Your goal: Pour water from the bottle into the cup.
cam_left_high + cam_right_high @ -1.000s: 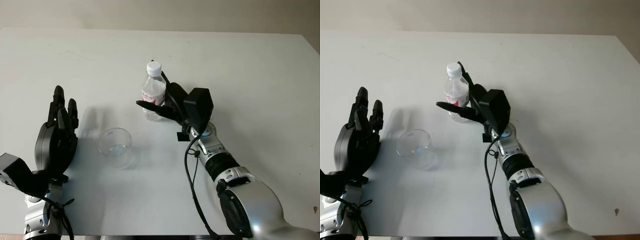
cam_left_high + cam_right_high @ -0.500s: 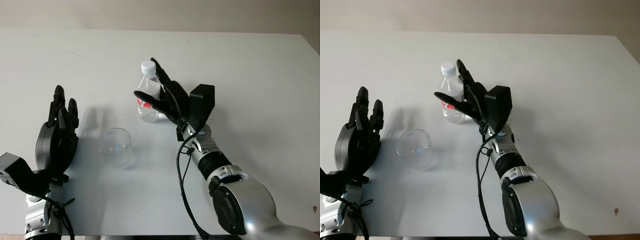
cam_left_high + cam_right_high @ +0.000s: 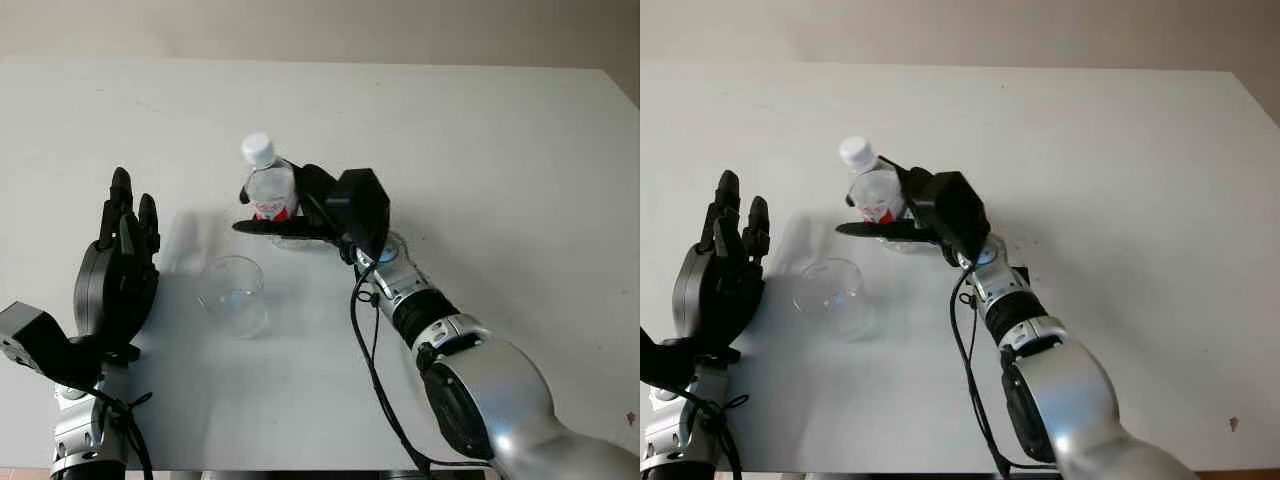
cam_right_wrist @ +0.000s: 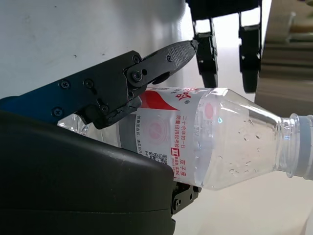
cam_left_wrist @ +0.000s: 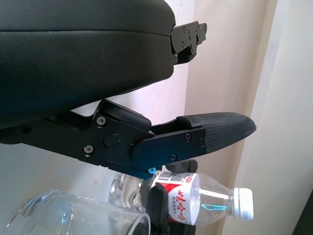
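Note:
A clear plastic water bottle (image 3: 268, 187) with a red label and a white cap (image 3: 257, 148) is in my right hand (image 3: 285, 212) at the middle of the table. The hand is shut on its lower body, thumb (image 4: 142, 73) across the front. The bottle tilts with its cap leaning left, above and behind the cup. The clear cup (image 3: 232, 291) stands upright on the table, just left of and nearer than the bottle (image 5: 200, 198). My left hand (image 3: 118, 272) is open, held up to the left of the cup and apart from it.
The white table (image 3: 500, 150) stretches wide to the right and back. Its far edge meets a beige wall (image 3: 320, 25). The right forearm and its black cable (image 3: 375, 340) cross the table's near right part.
My right hand has closed on the bottle, carried it to the left and tilted its cap leftward toward the cup. The left hand and the cup have stayed put.

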Controlling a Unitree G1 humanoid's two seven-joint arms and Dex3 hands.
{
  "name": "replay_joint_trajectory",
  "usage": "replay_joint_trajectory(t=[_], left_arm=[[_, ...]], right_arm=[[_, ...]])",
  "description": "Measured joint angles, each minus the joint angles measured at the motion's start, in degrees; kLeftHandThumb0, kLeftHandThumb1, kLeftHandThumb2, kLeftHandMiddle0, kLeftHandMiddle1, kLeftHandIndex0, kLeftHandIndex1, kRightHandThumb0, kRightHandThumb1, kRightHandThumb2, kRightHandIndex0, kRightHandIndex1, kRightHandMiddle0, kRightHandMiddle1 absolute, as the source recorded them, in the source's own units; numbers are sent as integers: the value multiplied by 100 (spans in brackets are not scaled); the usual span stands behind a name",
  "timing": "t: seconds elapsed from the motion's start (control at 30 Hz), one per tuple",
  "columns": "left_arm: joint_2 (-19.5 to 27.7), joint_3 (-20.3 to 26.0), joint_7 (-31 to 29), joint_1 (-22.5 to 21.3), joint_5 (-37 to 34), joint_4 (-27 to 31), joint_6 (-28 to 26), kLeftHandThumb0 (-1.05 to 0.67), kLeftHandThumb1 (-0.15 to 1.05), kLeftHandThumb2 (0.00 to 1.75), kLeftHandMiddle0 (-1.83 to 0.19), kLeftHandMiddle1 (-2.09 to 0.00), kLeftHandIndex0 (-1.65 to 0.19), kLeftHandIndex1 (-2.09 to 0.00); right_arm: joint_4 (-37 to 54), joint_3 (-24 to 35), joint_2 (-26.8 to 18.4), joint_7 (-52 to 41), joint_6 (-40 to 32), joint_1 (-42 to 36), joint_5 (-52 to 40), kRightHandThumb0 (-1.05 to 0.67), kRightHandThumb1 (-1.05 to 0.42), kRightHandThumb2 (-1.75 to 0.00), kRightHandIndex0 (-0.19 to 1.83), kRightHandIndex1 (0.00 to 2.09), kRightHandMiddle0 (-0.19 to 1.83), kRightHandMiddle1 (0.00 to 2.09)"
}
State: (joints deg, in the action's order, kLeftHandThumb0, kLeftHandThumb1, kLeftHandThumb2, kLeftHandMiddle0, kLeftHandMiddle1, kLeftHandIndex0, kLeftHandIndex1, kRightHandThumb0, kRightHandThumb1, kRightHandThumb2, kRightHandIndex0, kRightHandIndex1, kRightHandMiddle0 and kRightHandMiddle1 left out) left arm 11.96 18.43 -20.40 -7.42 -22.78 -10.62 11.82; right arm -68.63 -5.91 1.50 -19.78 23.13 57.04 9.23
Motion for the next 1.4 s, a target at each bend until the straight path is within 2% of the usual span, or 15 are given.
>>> replay_joint_trajectory(t=[0.07,0.17,0.3,0.47,0.6,0.73,0.83,0.9,1.03,1.1,1.2,1.27,1.4], left_arm=[[0,-4,-13,-5,-1,-10,11,-81,105,61,19,-2,19,0],[0,-6,-20,-11,0,-34,45,-81,105,61,19,-2,19,0],[0,-9,-20,-24,0,-54,69,-81,105,61,19,-2,19,0],[1,-11,-23,-38,-1,-55,68,-81,105,61,19,-2,19,0],[4,-10,-5,-41,2,-57,63,-80,105,62,19,-3,19,0],[6,-9,-17,-52,0,-73,64,-81,105,62,19,-4,19,0],[6,-8,-17,-57,0,-77,62,-81,105,61,19,-4,19,0],[6,-10,-16,-60,0,-77,62,-80,105,62,19,-4,19,0],[4,-14,-9,-62,2,-77,63,-80,105,62,19,-5,19,-1],[4,-17,1,-62,4,-75,63,-80,105,61,19,-5,19,0],[3,-35,24,-61,20,-63,58,-81,105,61,19,-4,19,0],[3,-51,33,-60,31,-55,56,-81,105,61,19,-3,19,0],[2,-62,29,-60,36,-54,60,-81,105,61,19,-2,19,0]], right_arm=[[0,-56,-12,3,76,3,74,-42,-101,-7,98,209,77,209],[0,-158,-32,108,228,2,218,-36,-104,-16,101,209,88,209],[1,-272,-58,359,388,-1,388,-33,-105,-21,102,209,92,209],[1,-404,-180,1000,716,-81,628,-16,-105,-28,99,209,92,209],[15,-401,-368,1379,996,-87,677,-14,-105,-27,88,209,83,209],[135,-548,-639,2072,1336,-61,1082,-14,-105,-26,89,209,72,209],[252,-585,-785,2177,1476,-12,1168,-21,-105,-18,89,209,56,209],[360,-639,-867,2236,1543,7,1259,-22,-105,-12,92,209,54,209],[717,-896,-1096,2506,1647,28,1707,-10,-103,-17,107,209,60,209],[894,-1030,-1203,2597,1689,33,1940,-7,-97,-27,108,209,69,209],[1096,-1286,-1352,2790,1761,36,2351,-6,-76,-59,100,209,68,209],[1150,-1491,-1435,3095,1810,42,2691,-6,-67,-74,103,209,67,209],[1156,-1894,-1543,3794,1844,82,3363,-8,-58,-87,109,209,68,209]])
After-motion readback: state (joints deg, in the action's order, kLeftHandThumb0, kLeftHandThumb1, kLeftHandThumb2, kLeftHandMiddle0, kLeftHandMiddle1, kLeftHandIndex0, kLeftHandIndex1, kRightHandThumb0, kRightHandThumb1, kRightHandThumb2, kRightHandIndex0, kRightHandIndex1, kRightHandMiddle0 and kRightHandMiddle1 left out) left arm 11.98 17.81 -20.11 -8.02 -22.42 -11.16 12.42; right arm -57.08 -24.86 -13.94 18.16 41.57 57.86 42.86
